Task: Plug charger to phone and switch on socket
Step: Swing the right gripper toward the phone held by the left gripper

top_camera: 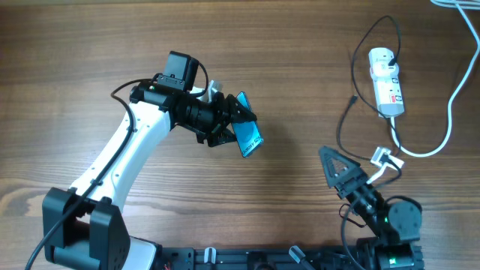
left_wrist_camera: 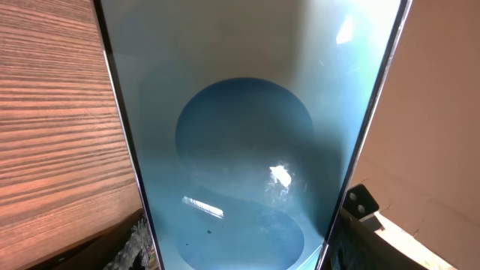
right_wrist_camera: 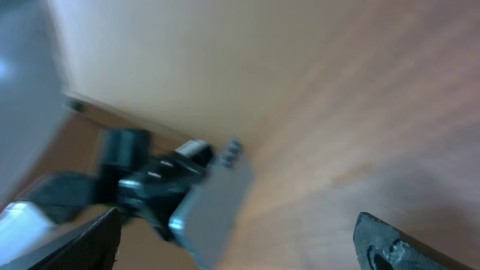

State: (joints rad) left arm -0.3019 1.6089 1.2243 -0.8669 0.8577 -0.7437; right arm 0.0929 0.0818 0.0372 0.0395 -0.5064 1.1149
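Left pincer (top_camera: 238,124) is clamped tight on the phone (top_camera: 251,139). It holds the phone up off the surface (top_camera: 90,60), near the middle. The phone's long side runs out from the pincer toward the near right, so its free end points roughly at the near edge of the table. In the left wrist view the blue screen fills the middle of the picture.

The charger (top_camera: 343,124) is a thin black wire. It lies on the right side, well apart from the phone. It loops from the socket (top_camera: 385,81) at the far right down toward the right arm. Its little tip seems to end just beside that arm, but it is too small to be sure.

The right pincer (top_camera: 336,160) is much nearer the wire than the left one. Its two fingers are apart and hold nothing. The wire runs just past it and to its right.

So I think the right arm should take the phone from the left pincer. The socket switch is also on the right arm's side.
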